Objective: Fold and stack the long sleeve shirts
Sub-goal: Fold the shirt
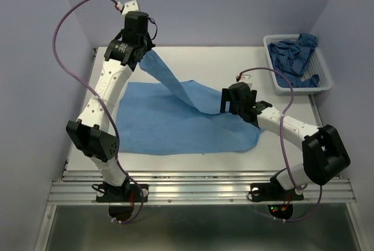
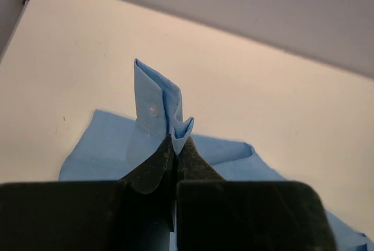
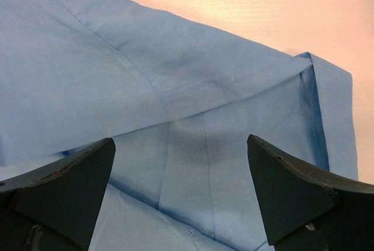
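Observation:
A plain light sky-blue long sleeve shirt [image 1: 169, 119] lies spread over the middle of the table. One sleeve [image 1: 169, 76] rises from it toward the far left, pulled taut. My left gripper [image 2: 177, 140] is shut on that sleeve's cuff [image 2: 153, 102], whose button shows above the fingers. My right gripper [image 3: 181, 146] stands wide open just above the shirt's right part [image 3: 193, 163], near where the sleeve joins the body, nothing between its fingers. A darker patterned blue shirt [image 1: 295, 52] lies bunched in the basket at the far right.
A white plastic mesh basket [image 1: 322, 82] stands at the table's far right corner. Bare table [image 1: 286, 111] lies between the basket and the spread shirt. The walls close in behind and on both sides.

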Robot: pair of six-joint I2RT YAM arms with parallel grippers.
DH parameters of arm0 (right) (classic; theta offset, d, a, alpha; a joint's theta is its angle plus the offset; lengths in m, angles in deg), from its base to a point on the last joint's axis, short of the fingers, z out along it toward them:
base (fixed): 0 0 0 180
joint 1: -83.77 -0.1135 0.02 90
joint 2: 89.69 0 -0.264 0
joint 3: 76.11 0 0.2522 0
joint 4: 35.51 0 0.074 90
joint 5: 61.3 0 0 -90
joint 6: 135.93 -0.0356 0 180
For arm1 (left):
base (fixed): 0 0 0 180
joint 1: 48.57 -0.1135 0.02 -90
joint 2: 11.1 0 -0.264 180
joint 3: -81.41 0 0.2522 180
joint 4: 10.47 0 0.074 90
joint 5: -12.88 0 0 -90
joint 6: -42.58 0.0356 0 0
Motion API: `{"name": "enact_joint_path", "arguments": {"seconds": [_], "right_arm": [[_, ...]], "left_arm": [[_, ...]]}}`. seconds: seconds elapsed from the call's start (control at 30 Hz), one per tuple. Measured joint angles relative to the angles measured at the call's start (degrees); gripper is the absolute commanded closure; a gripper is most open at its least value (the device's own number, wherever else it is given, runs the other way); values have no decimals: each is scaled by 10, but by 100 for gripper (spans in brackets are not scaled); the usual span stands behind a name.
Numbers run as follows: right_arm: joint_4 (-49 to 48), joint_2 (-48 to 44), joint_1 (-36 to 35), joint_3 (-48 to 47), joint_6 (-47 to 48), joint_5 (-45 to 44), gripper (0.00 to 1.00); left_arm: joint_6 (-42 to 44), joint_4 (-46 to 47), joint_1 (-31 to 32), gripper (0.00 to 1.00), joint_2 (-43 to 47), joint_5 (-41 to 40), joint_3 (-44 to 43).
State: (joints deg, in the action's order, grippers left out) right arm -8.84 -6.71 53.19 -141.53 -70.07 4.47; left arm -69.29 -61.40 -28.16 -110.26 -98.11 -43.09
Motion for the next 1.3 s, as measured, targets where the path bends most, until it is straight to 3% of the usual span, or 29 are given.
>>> {"name": "enact_joint_path", "arguments": {"seconds": [0.13, 0.33, 0.57, 0.77, 0.97, 1.07, 1.1, 1.13, 1.2, 1.23, 1.27, 1.3], "right_arm": [[-11, 0, 0, 0, 9, 13, 0], [-24, 0, 0, 0, 23, 38, 0], [-89, -43, -3, 9, 146, 274, 0], [-117, 5, -39, -138, 241, 413, 0], [-134, 98, -84, -236, 283, 478, 2], [-132, 156, -97, -278, 282, 475, 38], [-134, 181, -99, -302, 279, 466, 77], [-135, 201, -99, -320, 277, 460, 99], [-136, 236, -99, -355, 261, 436, 99], [-137, 247, -99, -365, 257, 427, 99], [-137, 253, -98, -370, 250, 410, 99], [-136, 254, -98, -370, 246, 393, 99]], "left_arm": [[16, 19, -2, 100, 30, 12, -54], [25, 44, -2, 99, 77, 48, -39], [5, 76, -2, 99, 101, 113, 58], [-3, 76, -1, 99, 83, 127, 60], [-6, 74, -1, 99, 75, 132, 60], [-6, 73, -1, 99, 66, 138, 59], [-6, 71, -1, 98, 63, 140, 59], [-5, 70, -1, 98, 61, 142, 59], [-5, 68, -1, 82, 59, 144, 59], [-5, 67, -1, 68, 59, 144, 59], [-3, 65, -1, 32, 59, 144, 59], [-5, 65, -1, 14, 59, 142, 59]]}}
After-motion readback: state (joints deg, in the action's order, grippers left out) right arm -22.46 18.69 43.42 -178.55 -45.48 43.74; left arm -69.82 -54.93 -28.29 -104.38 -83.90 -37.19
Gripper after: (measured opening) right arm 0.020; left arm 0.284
